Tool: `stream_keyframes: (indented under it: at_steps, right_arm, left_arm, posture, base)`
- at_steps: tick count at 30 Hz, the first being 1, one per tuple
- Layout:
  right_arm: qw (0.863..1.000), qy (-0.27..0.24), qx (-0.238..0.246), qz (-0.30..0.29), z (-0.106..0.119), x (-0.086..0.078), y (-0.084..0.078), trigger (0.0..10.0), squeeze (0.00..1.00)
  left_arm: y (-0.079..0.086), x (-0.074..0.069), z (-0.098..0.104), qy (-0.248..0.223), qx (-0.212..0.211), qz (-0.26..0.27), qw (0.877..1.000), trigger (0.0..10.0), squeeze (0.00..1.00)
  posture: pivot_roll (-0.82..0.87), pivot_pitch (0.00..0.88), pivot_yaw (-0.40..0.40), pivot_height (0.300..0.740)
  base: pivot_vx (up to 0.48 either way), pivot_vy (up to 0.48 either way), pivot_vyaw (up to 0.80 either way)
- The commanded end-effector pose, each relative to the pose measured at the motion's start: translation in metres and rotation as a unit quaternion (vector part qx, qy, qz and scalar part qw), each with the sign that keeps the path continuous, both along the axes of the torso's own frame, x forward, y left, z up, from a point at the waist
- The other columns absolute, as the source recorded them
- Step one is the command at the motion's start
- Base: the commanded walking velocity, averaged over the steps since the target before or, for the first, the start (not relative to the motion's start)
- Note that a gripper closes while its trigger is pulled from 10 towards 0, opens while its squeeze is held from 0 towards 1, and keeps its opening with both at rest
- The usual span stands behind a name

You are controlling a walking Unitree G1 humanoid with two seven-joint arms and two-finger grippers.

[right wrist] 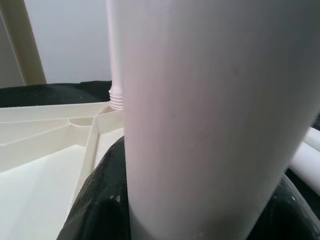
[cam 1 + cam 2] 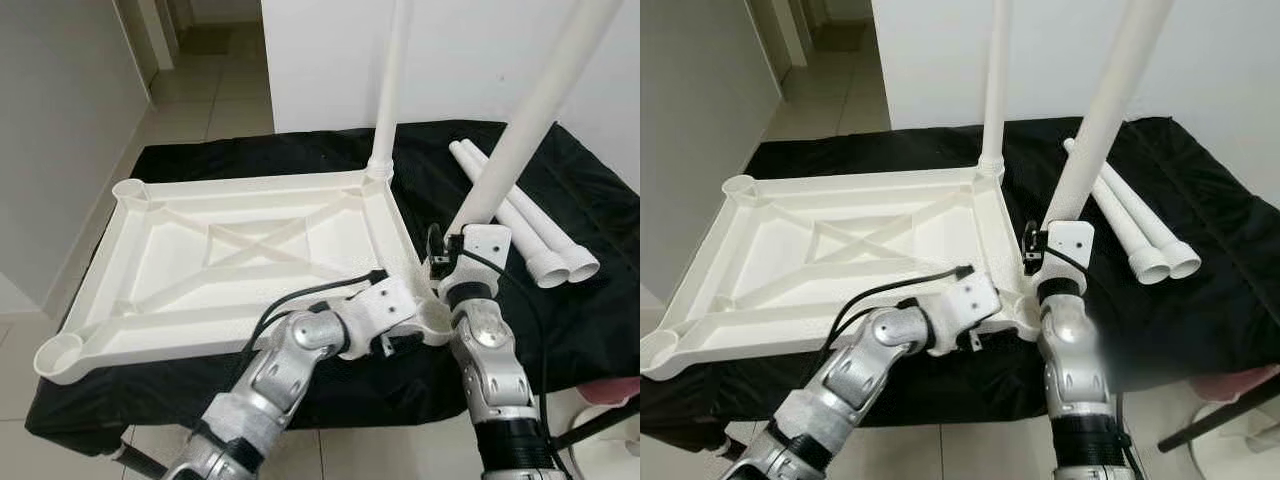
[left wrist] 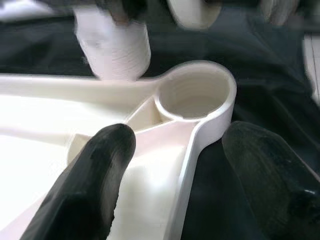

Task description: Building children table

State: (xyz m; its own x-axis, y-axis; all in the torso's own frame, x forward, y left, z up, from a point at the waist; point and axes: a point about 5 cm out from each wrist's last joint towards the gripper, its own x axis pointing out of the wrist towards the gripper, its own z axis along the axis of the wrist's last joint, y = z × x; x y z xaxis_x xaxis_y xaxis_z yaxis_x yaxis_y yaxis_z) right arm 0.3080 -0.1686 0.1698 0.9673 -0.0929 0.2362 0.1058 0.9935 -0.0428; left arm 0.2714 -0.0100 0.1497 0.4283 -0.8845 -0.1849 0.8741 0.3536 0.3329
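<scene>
A white tabletop point(image 2: 240, 250) lies upside down on a black cloth. One white leg point(image 2: 390, 80) stands upright in its far right corner socket. My right gripper point(image 2: 450, 250) is shut on a second leg point(image 2: 520, 130), which tilts to the right, its lower end low by the near right corner. In the left wrist view that leg's threaded end point(image 3: 115, 47) hovers just beyond the empty corner socket point(image 3: 195, 92). My left gripper point(image 3: 175, 145) is open at that corner, one finger over the tabletop's inside and the other outside the rim.
Two spare legs point(image 2: 530, 230) lie side by side on the black cloth point(image 2: 580, 300) at the right. Empty sockets sit at the near left point(image 2: 60, 355) and far left point(image 2: 130, 190) corners. A white wall stands behind, with tiled floor to the left.
</scene>
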Motion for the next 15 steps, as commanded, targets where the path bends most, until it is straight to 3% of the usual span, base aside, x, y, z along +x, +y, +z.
stream_keyframes:
  at_steps: [1,5,11,15]
  right_arm:
    - [1.000,-0.015,0.003,0.005,0.005,-0.001,0.001,10.0,0.00]
    - [1.000,-0.018,0.000,0.017,0.003,-0.006,0.003,10.0,0.00]
    - [0.999,-0.022,-0.002,0.039,0.000,-0.017,0.006,10.0,0.00]
    - [0.999,-0.025,-0.003,0.040,-0.001,-0.021,0.005,10.0,0.00]
  left_arm:
    - [0.005,0.001,0.005,-0.019,-0.027,0.046,0.998,10.0,0.00]
    - [0.019,-0.009,0.004,0.007,-0.048,0.035,0.998,10.0,0.00]
    - [0.044,-0.008,0.000,0.035,-0.074,0.088,0.993,10.0,0.00]
    - [0.048,-0.009,0.001,0.036,-0.087,0.099,0.991,10.0,0.00]
  posture:
    - [-0.05,0.027,0.028,0.740]
    - [-0.05,0.027,0.022,0.740]
    - [-0.04,0.025,0.014,0.740]
    - [-0.04,0.022,0.012,0.740]
  base:
    - [0.000,0.000,0.00]
    - [0.000,0.000,0.00]
    - [0.000,0.000,0.00]
    - [0.000,0.000,0.00]
